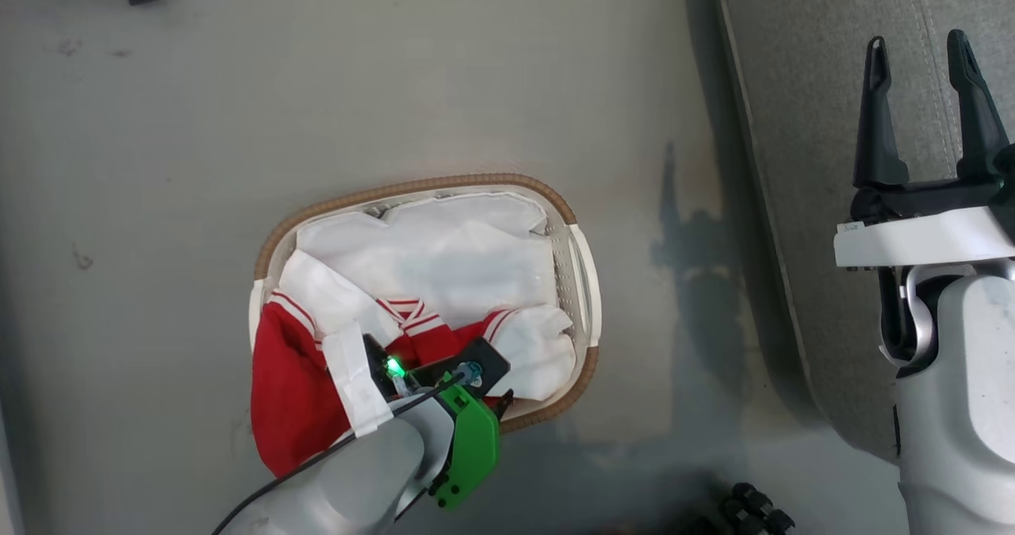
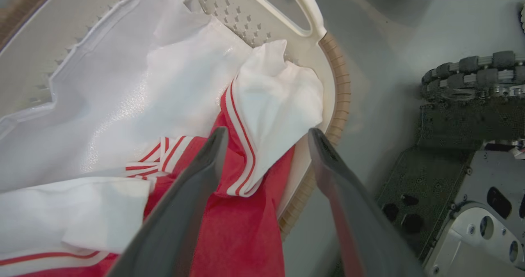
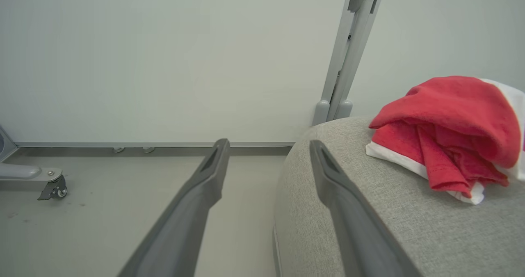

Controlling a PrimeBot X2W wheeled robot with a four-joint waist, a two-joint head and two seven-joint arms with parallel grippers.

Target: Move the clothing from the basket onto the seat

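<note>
basket point(image 1: 428, 182) sits on the floor point(image 1: 198, 162). Long axis runs left-right in head view, slightly tilted, with a handle at each end. clothing point(image 1: 289, 392): red jersey bunched at the near-left end and draped over that rim. Its striped collar and a white sleeve lie toward the right handle. White liner point(image 1: 444, 257) covers the far half. seat point(image 1: 825, 123) is on my right, rounded edge running near-to-far, a strip of floor between it and the basket. A second red garment point(image 3: 447, 125) lies crumpled on the seat top.

My left gripper point(image 2: 267, 134) is spread wide, tips straddling the striped sleeve hem. One finger is over red cloth, the other over the woven rim. Nothing clamped; contact can't tell. My right gripper point(image 1: 917, 43) is spread wide and empty at the seat's edge.
</note>
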